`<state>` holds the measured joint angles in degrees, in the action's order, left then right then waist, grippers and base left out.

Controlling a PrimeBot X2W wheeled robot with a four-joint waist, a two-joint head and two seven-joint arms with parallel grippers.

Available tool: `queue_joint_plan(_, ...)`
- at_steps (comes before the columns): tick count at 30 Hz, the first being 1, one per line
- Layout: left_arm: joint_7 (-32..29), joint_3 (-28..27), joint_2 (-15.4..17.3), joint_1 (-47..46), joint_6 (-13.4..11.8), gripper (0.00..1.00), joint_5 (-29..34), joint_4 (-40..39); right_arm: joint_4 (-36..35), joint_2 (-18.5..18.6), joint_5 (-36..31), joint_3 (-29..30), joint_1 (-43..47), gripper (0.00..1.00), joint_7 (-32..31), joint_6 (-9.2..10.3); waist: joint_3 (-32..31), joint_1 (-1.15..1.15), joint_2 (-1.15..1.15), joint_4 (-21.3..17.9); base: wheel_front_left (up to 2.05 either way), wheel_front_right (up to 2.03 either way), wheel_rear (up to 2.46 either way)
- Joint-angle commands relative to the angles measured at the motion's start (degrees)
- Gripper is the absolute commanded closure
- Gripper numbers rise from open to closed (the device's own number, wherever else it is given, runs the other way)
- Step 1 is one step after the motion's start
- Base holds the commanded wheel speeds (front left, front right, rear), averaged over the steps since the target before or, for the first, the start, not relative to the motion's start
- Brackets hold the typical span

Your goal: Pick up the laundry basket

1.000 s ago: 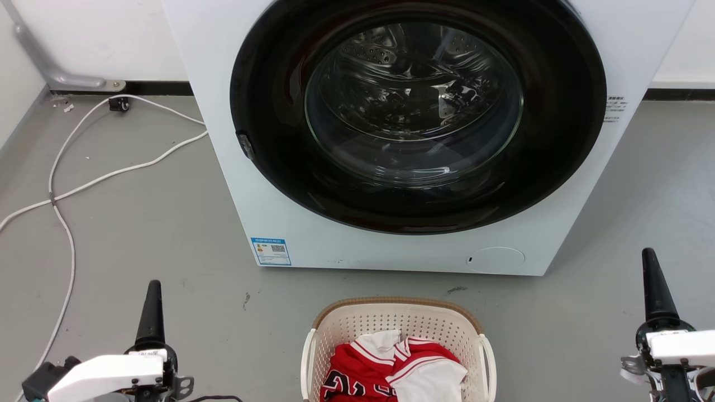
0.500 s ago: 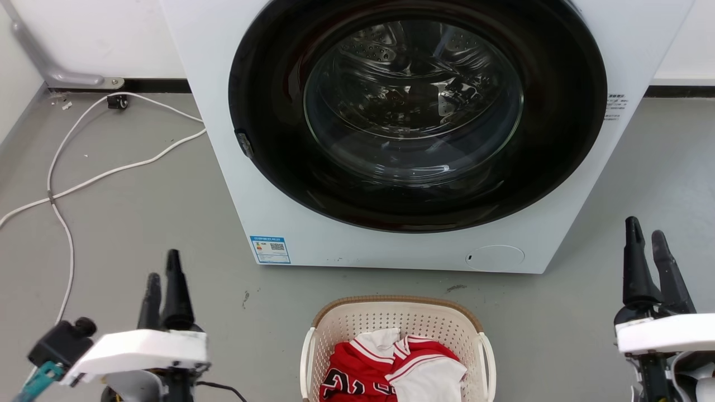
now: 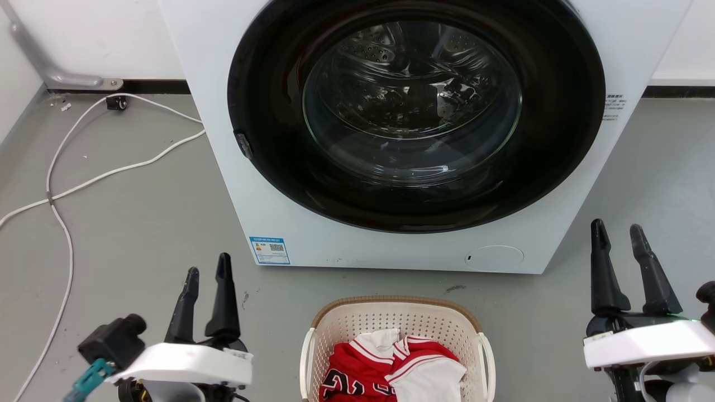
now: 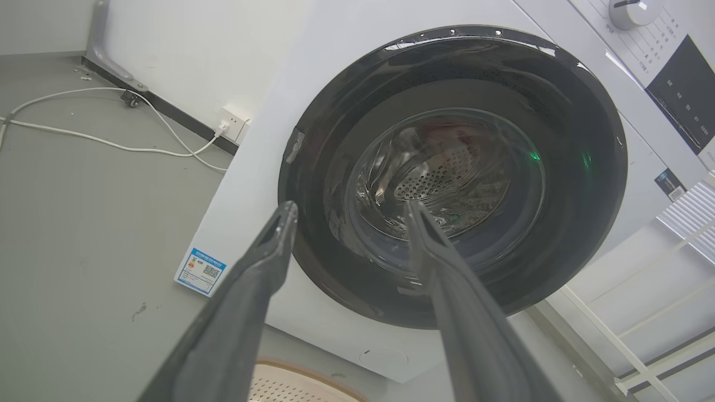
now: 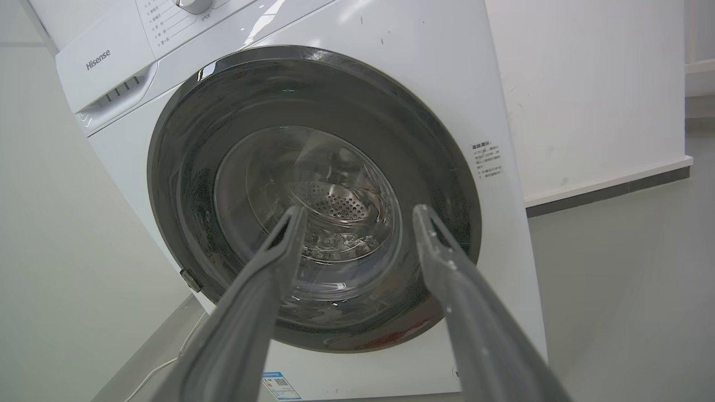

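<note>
The basket sat on the floor just in front of the washer, centred under its round dark door, near it but not touching. Red and white clothes lay heaped inside. The left end effector hung left of the basket, off the washer's lower left corner, with its fingers spread, a clear gap between them and nothing in them. It was clear of the basket's white handle. Over at the washer's lower right corner, the right end effector was spread too, empty, and well apart from the basket. Both pointed at the washer. In the left wrist view the door showed between the open fingers, with the basket's brown rim at the bottom edge. A white cable trailed across the floor left of the washer, and a blue sticker sat low on its front.
</note>
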<state>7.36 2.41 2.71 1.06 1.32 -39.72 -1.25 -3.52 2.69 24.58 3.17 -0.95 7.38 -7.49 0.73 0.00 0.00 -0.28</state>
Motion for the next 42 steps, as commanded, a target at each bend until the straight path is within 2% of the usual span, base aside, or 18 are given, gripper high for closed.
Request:
queue_joint_plan(1, 0.7, 0.8, 0.2, 0.0, -0.4, 0.00, 2.9, -0.9, -0.9, 0.2, -1.8, -0.2, 0.3, 0.00, 0.6, 0.00, 0.0, 0.00, 0.00, 0.0, 0.00, 0.00, 0.00)
queue_joint_plan(6, 1.5, 3.8, 0.2, 0.1, -0.1, 0.00, 9.2, -0.8, 0.6, 0.2, -3.2, -0.3, 1.0, 0.00, 1.4, 0.00, -0.1, 0.00, 0.00, -0.1, 0.00, 0.00, 0.00)
queue_joint_plan(19, 3.3, 8.5, 0.9, 0.5, -2.7, 0.00, 21.5, -1.4, 3.7, 0.3, -9.8, -1.5, 2.0, 0.00, 3.2, 0.00, 0.0, 0.00, 0.00, -0.4, 0.00, 0.00, 0.00)
queue_joint_plan(25, 4.1, 10.7, 1.9, 1.2, -4.9, 0.00, 24.7, -0.1, 5.9, 0.3, -11.3, -1.6, 2.6, 0.00, 4.0, 0.00, -0.1, 0.00, 0.00, -0.5, 0.00, 0.00, 0.00)
queue_joint_plan(42, 6.0, 14.2, 2.7, 1.2, -7.3, 0.00, 32.0, 3.0, 8.3, 0.3, -20.3, -3.0, 3.7, 0.00, 5.9, 0.01, 0.0, 0.00, 0.00, -0.7, 0.00, 0.00, 0.00)
